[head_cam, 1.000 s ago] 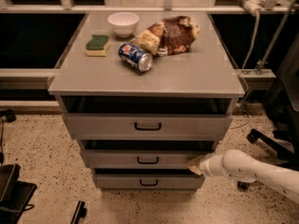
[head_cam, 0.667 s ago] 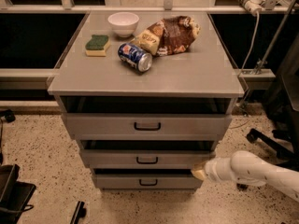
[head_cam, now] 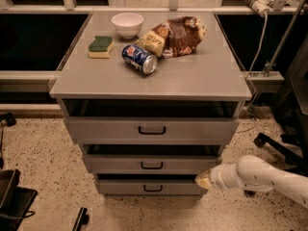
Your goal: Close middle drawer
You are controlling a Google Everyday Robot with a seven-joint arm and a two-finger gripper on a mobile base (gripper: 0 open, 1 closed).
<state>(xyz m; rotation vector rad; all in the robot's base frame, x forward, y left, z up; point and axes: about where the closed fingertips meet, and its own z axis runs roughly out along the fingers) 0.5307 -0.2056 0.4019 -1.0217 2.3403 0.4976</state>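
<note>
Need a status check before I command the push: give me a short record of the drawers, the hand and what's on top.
middle drawer: partly out, dark gap above its front
top drawer: partly out
bottom drawer: slightly out
hand: low at the cabinet's right front corner, just under the middle drawer's right end; contact unclear
cabinet top: white bowl, green sponge, blue can on its side, snack bag

Speckled beige floor, dim warm light. Black chair base on the right, dark panels behind.
</note>
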